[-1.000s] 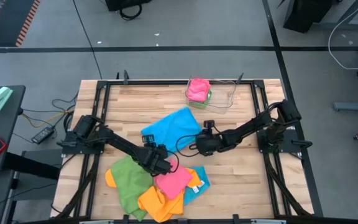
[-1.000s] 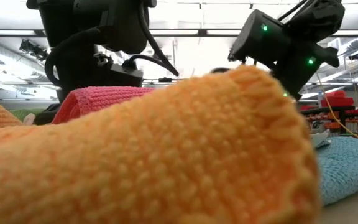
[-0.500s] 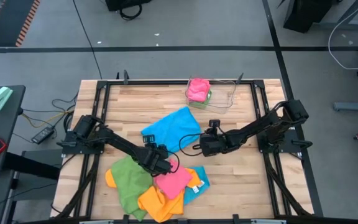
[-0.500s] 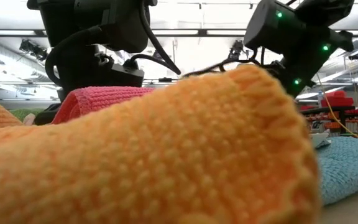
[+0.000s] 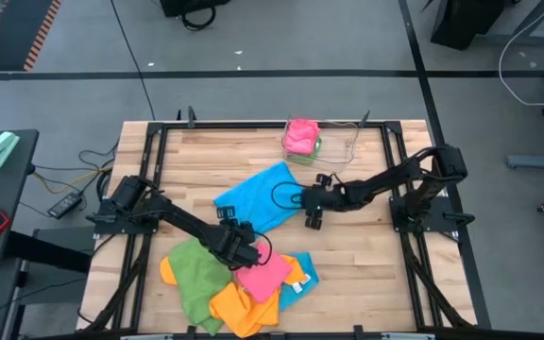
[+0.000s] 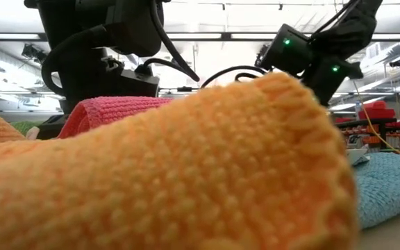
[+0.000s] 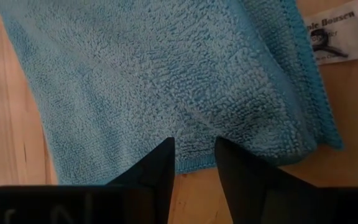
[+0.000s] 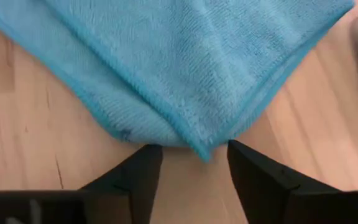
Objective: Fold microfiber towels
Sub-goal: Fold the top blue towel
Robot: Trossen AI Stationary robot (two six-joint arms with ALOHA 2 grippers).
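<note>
A sky blue towel (image 5: 261,194) lies spread flat mid-table. My right gripper (image 5: 312,200) is open at its right corner; in the right wrist view (image 8: 194,155) the fingers stand either side of that corner (image 8: 201,148) without touching it. My left gripper (image 5: 237,244) is low between this towel and a pile of green (image 5: 196,274), pink (image 5: 264,274), orange (image 5: 239,307) and blue (image 5: 302,272) towels. Its fingers (image 7: 193,146) are a narrow gap apart over the hemmed edge of a blue towel (image 7: 166,74) with a white label (image 7: 331,34). My left gripper's fingertips (image 7: 166,152) stand over the blue towel's hemmed edge (image 7: 194,163), coming at it from above. I cannot tell whether they touch the cloth. The towel lies flat on the wood.
A clear plastic tray (image 5: 343,142) stands at the far edge with a pink towel (image 5: 300,135) bunched at its left end. The low view is mostly filled by the orange towel (image 6: 186,160), with a pink one (image 6: 117,107) and a blue one (image 6: 387,184) behind it.
My right gripper has stayed near the spread blue towel's right corner, and its arm has turned. The towels have stayed where they were.
</note>
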